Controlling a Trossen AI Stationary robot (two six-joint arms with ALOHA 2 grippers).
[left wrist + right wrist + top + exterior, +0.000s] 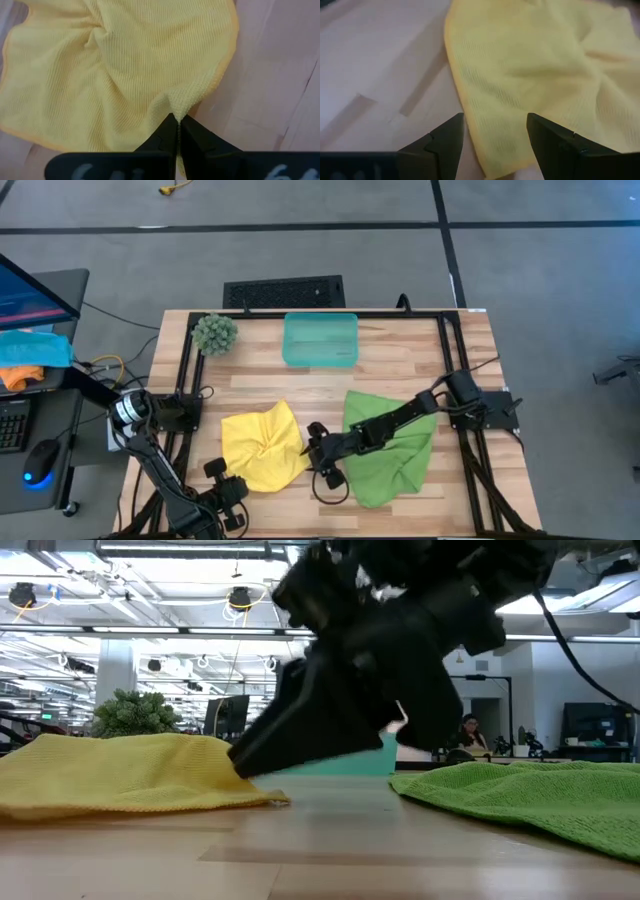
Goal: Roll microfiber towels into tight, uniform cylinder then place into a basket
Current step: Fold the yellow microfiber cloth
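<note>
Yellow ribbed microfibre is bunching into a small peak where the left gripper (177, 120) is pinching the yellow towel (262, 445) by its near hem, fingers pressed together on the fold; only the left wrist view is showing this bite, while from above that gripper is sitting at the table's front edge. Just beside the towel's opposite edge, the right gripper (495, 132) is hovering with its fingers spread wide, holding nothing. Behind that arm the lime green towel (392, 442) is lying rumpled and flat. The low view is giving both cloths as soft, low mounds. Farthest off, the translucent teal basket (320, 340) is sitting beside a fuzzy green plant (215, 333).
</note>
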